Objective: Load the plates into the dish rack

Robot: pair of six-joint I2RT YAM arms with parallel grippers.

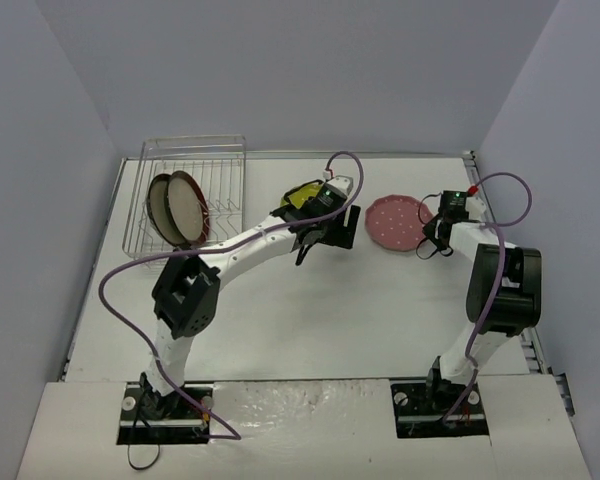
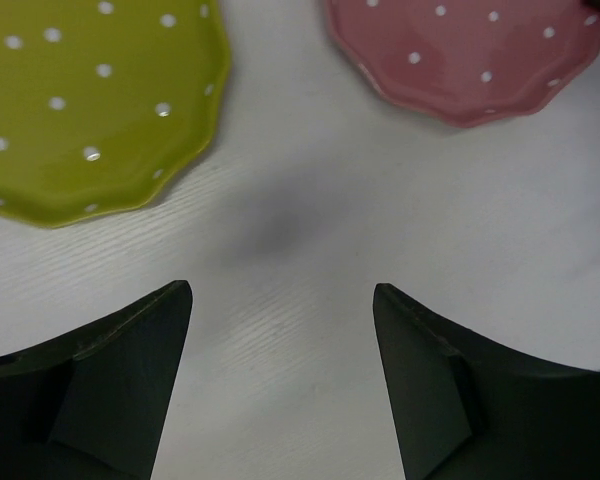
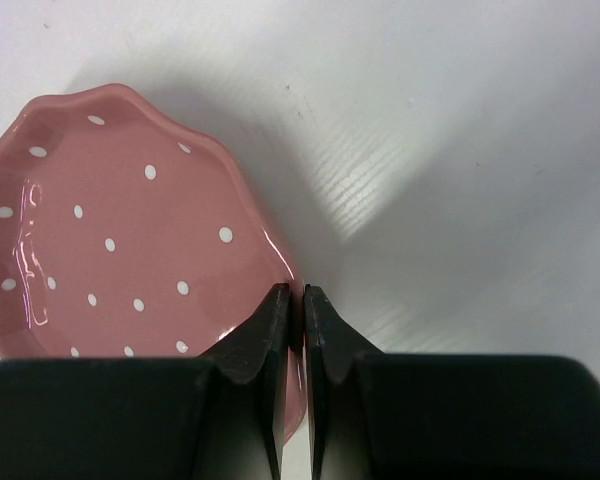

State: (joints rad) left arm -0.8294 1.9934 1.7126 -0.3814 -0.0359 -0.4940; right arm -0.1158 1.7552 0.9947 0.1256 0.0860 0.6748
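a: overhead, where did the dish rack (image 1: pixel 195 150) stand?

b: at the far left corner of the white table (image 1: pixel 310 320). the two larger plates (image 1: pixel 180 210), dark-rimmed with beige centres, stood on edge inside it, one close behind the other, leaning among the tines.

a: and the smaller ones?

b: both lay flat on the table, outside the rack. the yellow-green plate (image 2: pixel 90 90) was near the middle of the far side, partly covered from above by the left arm's wrist. the pink plate (image 3: pixel 130 240) lay to its right, apart from it, with bare table between them.

a: what was the left gripper (image 2: pixel 280 290) doing?

b: it hung over the bare table with its fingers spread wide and nothing between them. its own camera showed the yellow-green plate ahead to the left and the pink one ahead to the right, neither touched.

a: the right gripper (image 3: pixel 294 300)?

b: it was at the pink plate's right edge. the wrist view showed its two dark fingers drawn almost together, with the scalloped rim pinched in the thin gap between them. the rest of the plate spread out to the left of the fingers. whether that edge was lifted off the table could not be told.
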